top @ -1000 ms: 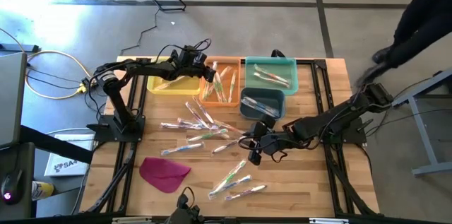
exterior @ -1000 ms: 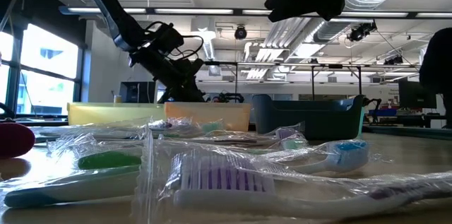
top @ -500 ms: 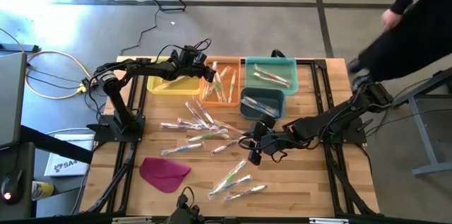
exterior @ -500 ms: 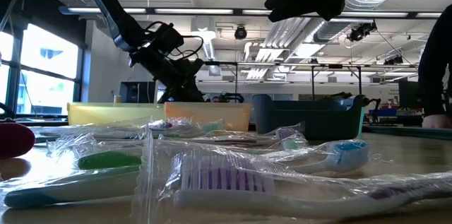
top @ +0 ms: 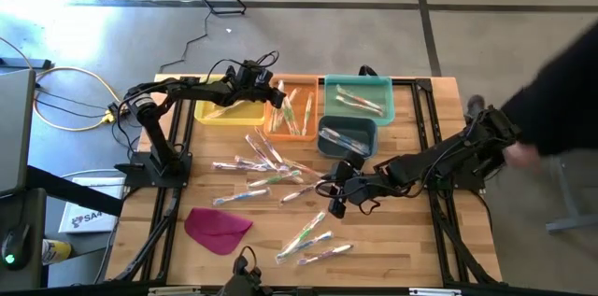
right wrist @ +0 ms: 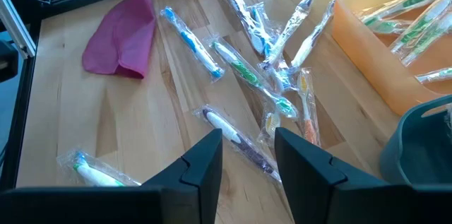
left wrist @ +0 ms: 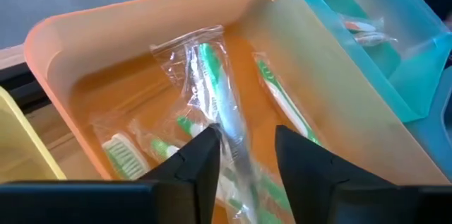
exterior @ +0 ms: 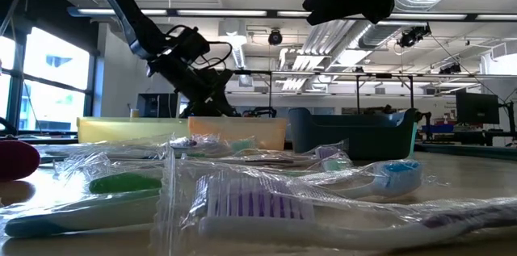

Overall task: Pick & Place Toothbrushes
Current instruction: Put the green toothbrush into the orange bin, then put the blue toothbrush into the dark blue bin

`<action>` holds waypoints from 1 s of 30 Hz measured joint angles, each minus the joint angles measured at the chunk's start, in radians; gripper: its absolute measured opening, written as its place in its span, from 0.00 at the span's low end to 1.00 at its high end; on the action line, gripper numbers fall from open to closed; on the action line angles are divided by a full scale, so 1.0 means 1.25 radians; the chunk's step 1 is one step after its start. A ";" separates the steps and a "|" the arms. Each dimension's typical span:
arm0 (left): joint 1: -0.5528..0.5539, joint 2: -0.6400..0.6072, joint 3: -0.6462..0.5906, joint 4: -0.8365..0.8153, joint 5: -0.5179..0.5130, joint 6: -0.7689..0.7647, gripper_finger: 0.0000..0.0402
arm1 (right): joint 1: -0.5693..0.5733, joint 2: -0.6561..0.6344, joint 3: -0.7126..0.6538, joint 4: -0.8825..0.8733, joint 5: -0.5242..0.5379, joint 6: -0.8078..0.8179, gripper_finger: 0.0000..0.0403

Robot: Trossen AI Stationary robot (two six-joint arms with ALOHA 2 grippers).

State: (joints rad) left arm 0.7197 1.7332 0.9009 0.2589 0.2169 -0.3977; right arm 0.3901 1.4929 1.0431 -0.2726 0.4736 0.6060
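My left hand (top: 277,97) hangs over the orange bin (top: 311,133) at about twelve o'clock on the bench (top: 402,249), its fingers parted with a gap between them, and a green-handled toothbrush (left wrist: 212,83) in its clear wrapper lies just ahead of my fingertips (left wrist: 205,146) among the other green ones in that bin. I cannot tell whether the wrapper is fully free of my fingers; if the glossy film clings to one, lifting away could drag the brush back over the rim. My right hand (top: 334,204) waits near the bench's centre, fingers partly spread and holding nothing, over the loose toothbrushes (top: 266,173) scattered from nine o'clock to six o'clock. They overlap there, so I judge a grasp could catch two wrappers at once or slip off the slick plastic. The magenta cloth (top: 217,226) at seven o'clock is not to be picked. A person (top: 561,100) moves at three o'clock, close to my right arm.
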 joint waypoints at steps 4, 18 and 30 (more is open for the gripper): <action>0.000 0.000 0.000 0.009 0.000 -0.001 0.35 | 0.000 0.000 0.000 0.000 0.000 0.000 0.30; -0.002 -0.001 0.000 0.025 0.036 0.025 0.35 | 0.000 0.000 0.000 0.000 0.000 0.000 0.30; -0.045 -0.062 0.001 0.023 0.028 0.059 0.35 | 0.000 0.000 0.000 0.000 0.000 0.000 0.30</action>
State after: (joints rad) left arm 0.6632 1.6561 0.9022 0.2880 0.2516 -0.3237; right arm 0.3900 1.4929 1.0431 -0.2728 0.4736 0.6058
